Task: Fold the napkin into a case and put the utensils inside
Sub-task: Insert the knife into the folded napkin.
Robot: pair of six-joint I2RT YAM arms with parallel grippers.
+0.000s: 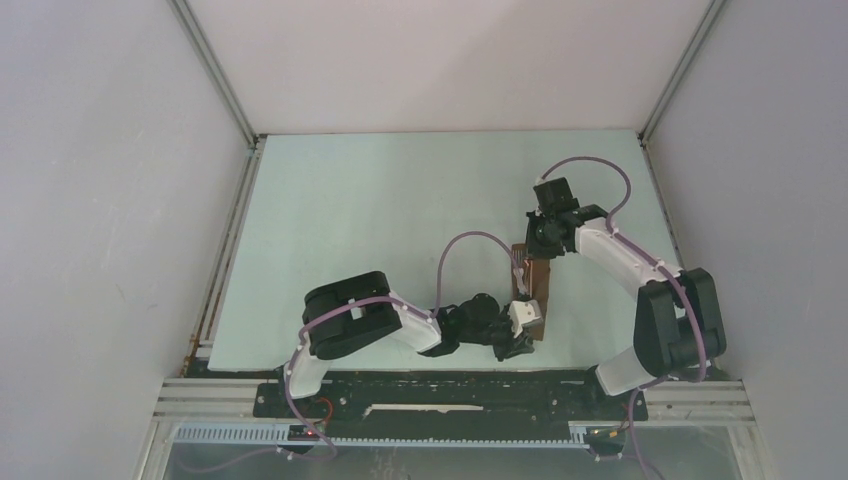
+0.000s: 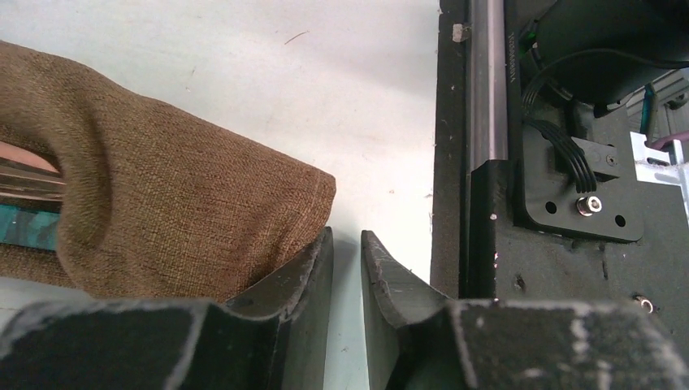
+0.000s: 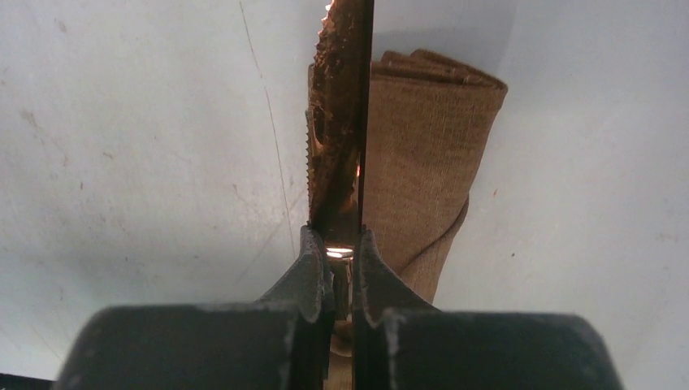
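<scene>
The napkin lies folded into a narrow brown case [image 1: 536, 287] near the table's front middle. In the left wrist view the case [image 2: 179, 203] fills the left side, and a silver and teal utensil [image 2: 28, 203] shows inside its cloth fold. My left gripper [image 2: 347, 236] sits at the case's near corner. Its jaws stand narrowly open with only bare table between them, and one finger [image 2: 313, 268] touches the cloth. My right gripper [image 3: 334, 236] is shut on the reddish-brown serrated knife [image 3: 337, 122]. The knife stands on edge along the left side of the case [image 3: 422, 154].
The pale table [image 1: 400, 220] is boxed in by white walls on three sides. A black mounting rail [image 2: 487, 162] with cables runs along the near edge, just right of my left gripper [image 1: 518, 335]. My right gripper [image 1: 537, 250] is at the case's far end.
</scene>
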